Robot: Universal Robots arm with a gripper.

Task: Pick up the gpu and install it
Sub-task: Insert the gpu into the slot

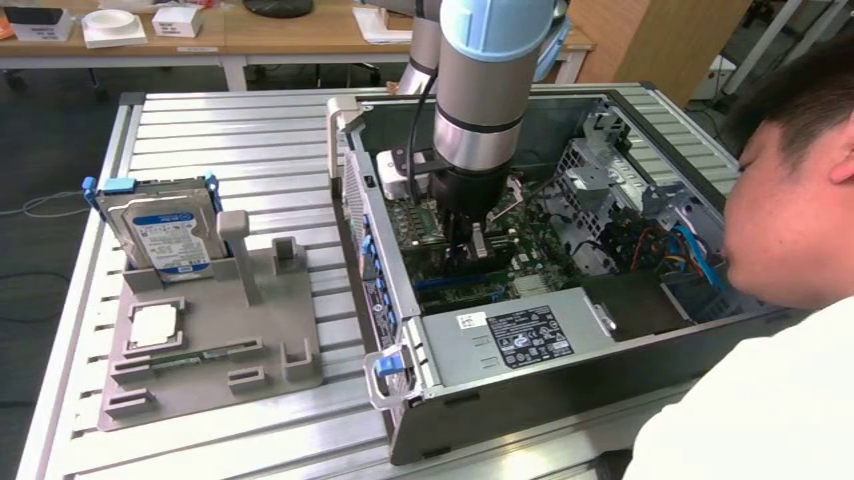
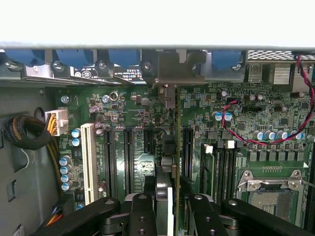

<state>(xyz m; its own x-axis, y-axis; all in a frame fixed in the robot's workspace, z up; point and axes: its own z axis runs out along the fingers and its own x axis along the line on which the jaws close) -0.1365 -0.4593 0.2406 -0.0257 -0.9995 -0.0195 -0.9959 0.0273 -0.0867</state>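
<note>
End effector point(image 2: 170, 206) carries the gpu point(image 2: 168, 147) edge-on above the motherboard point(image 2: 123, 108) slots, inside the computer case point(image 1: 400, 400) (seating unconfirmed). Judged light, stiff, fragile: take it by the board edges, never components. End effector narrowly closed, pinching the card. Hard drive point(image 1: 160, 235) at nine o'clock of the case, exterior view.

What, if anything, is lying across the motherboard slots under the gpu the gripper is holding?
Nothing visible. The gripper clamps the gpu edge-on above the expansion slots, and those beside it look bare. The red-black wire crosses the board off to one side, clear of the card; the black cable bundle sits by the case wall.
</note>
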